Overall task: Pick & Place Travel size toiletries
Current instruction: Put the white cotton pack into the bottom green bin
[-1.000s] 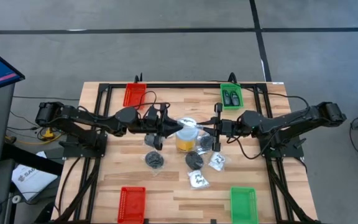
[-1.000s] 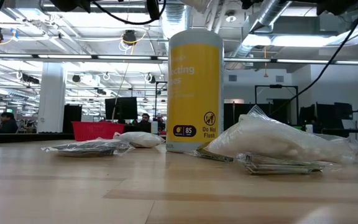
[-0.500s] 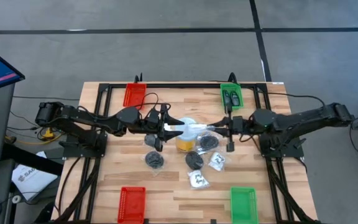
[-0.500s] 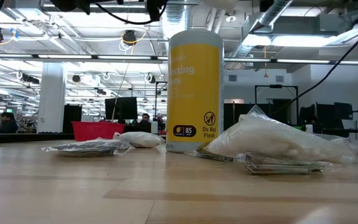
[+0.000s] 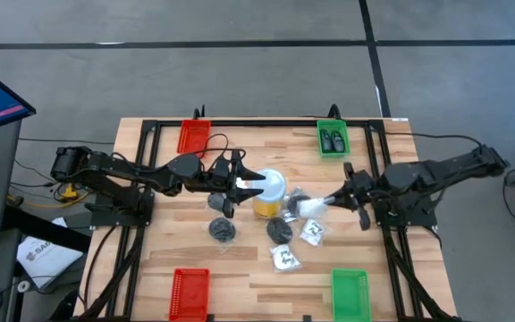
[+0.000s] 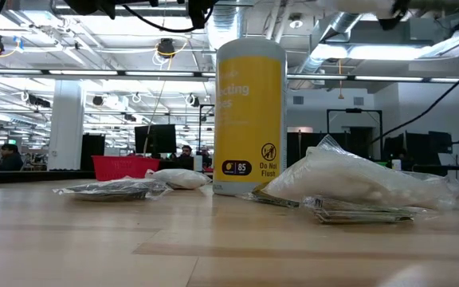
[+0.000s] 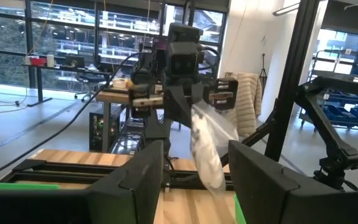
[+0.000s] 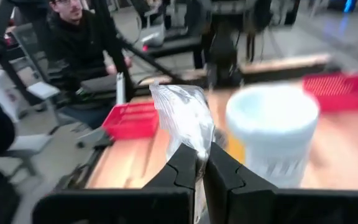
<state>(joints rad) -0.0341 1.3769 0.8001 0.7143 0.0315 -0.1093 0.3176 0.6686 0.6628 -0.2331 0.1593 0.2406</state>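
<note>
High view: right hand (image 5: pixel 336 199) pinches one end of a clear packet (image 5: pixel 311 206), long axis running three to nine o'clock, free end pointing toward the yellow jar (image 5: pixel 268 192). More packets (image 5: pixel 284 258) lie at six o'clock. Left hand (image 5: pixel 250 184), fingers spread, hovers beside the jar on the table (image 5: pixel 257 291).
</note>
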